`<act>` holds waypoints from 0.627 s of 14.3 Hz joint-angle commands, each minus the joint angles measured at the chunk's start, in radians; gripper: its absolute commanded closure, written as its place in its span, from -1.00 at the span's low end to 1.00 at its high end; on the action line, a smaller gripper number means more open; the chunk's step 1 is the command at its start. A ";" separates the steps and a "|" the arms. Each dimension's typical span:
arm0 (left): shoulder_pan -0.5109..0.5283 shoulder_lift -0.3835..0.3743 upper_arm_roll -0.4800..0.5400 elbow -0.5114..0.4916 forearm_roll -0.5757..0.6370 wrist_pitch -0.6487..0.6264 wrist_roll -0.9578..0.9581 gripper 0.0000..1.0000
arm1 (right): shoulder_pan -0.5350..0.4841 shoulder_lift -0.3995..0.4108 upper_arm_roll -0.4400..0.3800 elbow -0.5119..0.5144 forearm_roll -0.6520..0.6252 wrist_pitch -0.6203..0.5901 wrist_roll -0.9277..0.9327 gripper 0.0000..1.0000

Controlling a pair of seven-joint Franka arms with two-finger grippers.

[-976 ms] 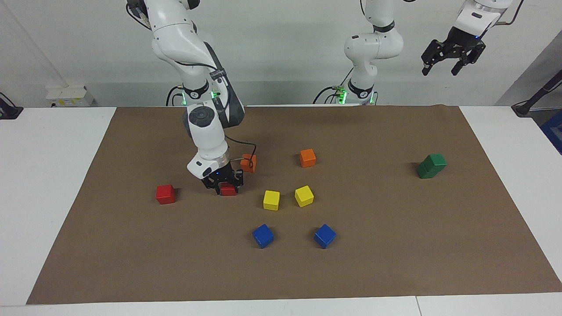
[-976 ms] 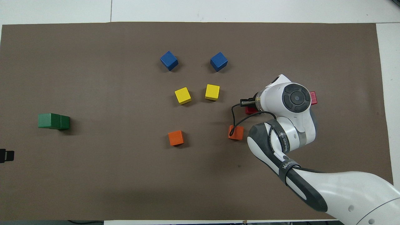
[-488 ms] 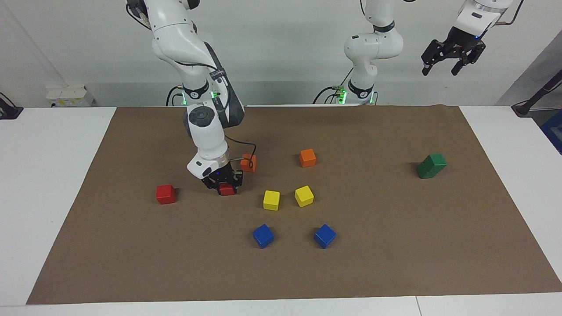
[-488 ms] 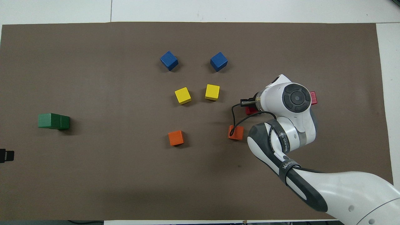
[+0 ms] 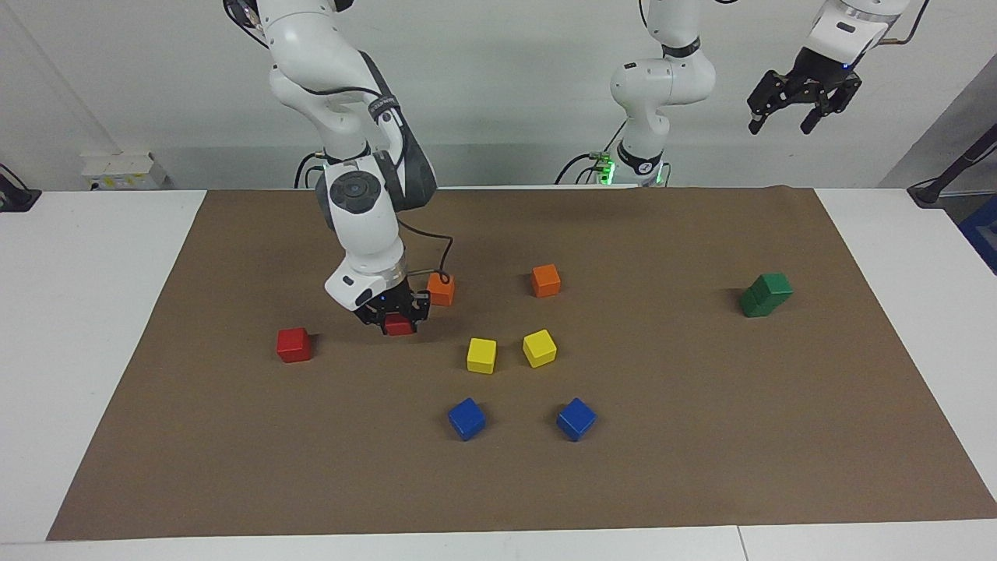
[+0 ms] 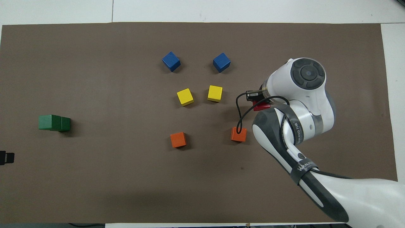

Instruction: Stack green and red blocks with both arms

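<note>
Facing view: my right gripper (image 5: 398, 319) pinching red block (image 5: 399, 325), now lifted off mat (image 5: 701, 436); next, onto other red block (image 5: 294, 344). Left gripper (image 5: 802, 97) spread, waiting high.

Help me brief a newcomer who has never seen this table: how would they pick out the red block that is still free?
Start from the brown mat and go to the right arm's end of the table. There a free red block sits alone on the mat, beside the right gripper. Unlike the held red block in that gripper's jaws, nothing touches it.
</note>
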 commanded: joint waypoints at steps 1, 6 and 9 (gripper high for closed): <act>0.004 -0.019 -0.005 -0.007 0.010 -0.011 -0.009 -1.00 | -0.038 -0.004 0.000 0.109 -0.001 -0.126 -0.063 1.00; 0.004 -0.019 -0.005 -0.007 0.010 -0.011 -0.009 -1.00 | -0.261 -0.009 0.003 0.164 0.017 -0.185 -0.410 1.00; 0.004 -0.019 -0.005 -0.007 0.010 -0.011 -0.009 -1.00 | -0.335 -0.013 0.004 0.143 0.020 -0.183 -0.427 1.00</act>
